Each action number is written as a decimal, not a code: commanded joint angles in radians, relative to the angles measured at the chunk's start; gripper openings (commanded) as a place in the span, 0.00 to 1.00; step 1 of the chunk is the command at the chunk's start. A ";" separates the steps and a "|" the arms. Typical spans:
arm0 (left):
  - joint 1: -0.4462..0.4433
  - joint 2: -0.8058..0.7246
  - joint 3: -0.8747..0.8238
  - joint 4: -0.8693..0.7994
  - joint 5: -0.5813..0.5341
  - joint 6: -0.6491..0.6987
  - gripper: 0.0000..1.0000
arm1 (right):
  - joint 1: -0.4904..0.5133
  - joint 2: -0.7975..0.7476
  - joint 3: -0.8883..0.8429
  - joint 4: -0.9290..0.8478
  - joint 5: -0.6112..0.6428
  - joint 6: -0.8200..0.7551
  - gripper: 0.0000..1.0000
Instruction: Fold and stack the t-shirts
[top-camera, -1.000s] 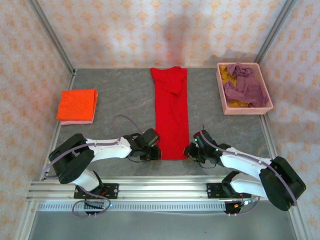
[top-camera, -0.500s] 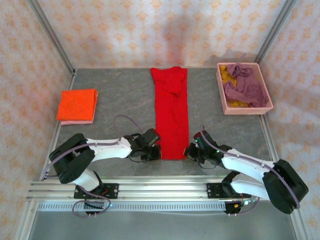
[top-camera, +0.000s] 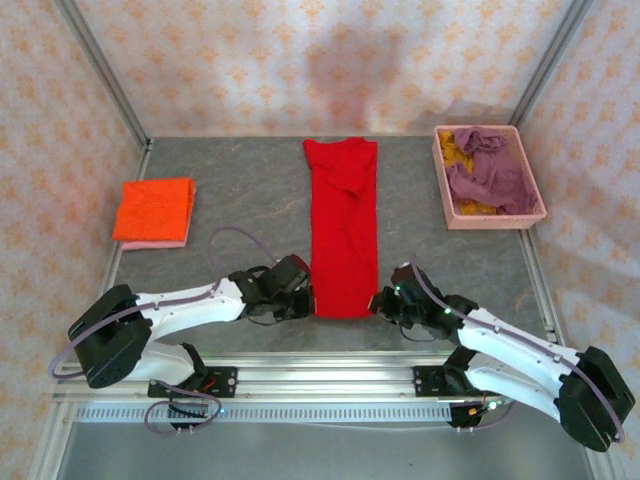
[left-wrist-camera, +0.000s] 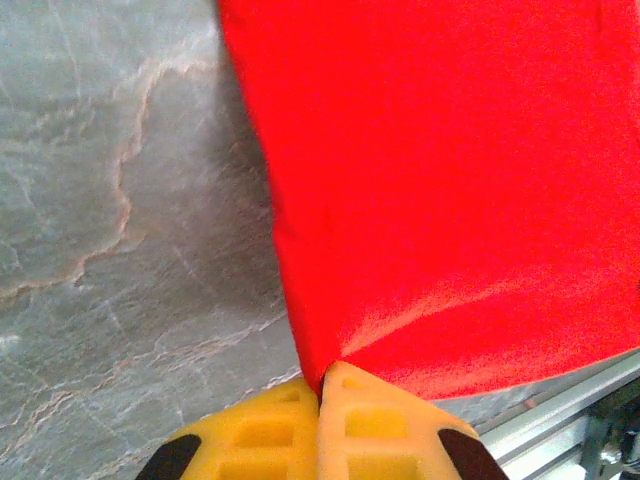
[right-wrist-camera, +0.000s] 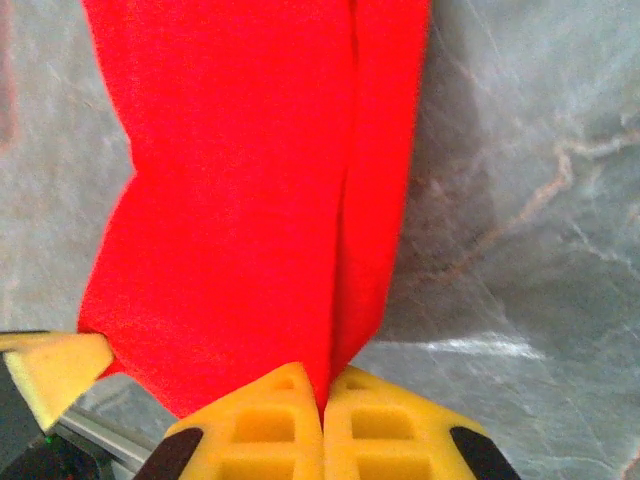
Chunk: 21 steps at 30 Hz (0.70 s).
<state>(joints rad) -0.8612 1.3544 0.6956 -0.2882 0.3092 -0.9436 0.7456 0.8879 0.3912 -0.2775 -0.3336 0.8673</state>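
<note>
Mid-fold on the red t-shirt (top-camera: 342, 230), a long strip lying left of the pink basket (top-camera: 495, 218): left gripper (left-wrist-camera: 322, 385) and right gripper (right-wrist-camera: 323, 395) are each clamped tight on a hem corner, so next they likely lift together and carry the hem over toward the collar

red tee (top-camera: 342, 230): long narrow strip, folded lengthwise, flat, centre.
orange tee (top-camera: 154, 205): folded square, far left, atop pink tee (top-camera: 160, 243).
mauve tee (top-camera: 490, 175) + mustard tee (top-camera: 455, 152): crumpled, in basket (top-camera: 495, 221), far right.
</note>
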 joint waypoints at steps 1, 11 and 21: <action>0.038 -0.019 0.058 -0.073 -0.076 0.017 0.00 | -0.009 0.015 0.118 -0.071 0.112 -0.080 0.05; 0.202 0.032 0.209 -0.027 -0.083 0.040 0.00 | -0.159 0.251 0.342 0.031 0.058 -0.236 0.03; 0.267 0.273 0.546 -0.158 -0.071 0.187 0.00 | -0.279 0.527 0.525 0.154 -0.017 -0.326 0.02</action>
<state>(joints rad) -0.6056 1.5898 1.1656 -0.3611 0.2604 -0.8295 0.4961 1.3712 0.8646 -0.1925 -0.3214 0.5922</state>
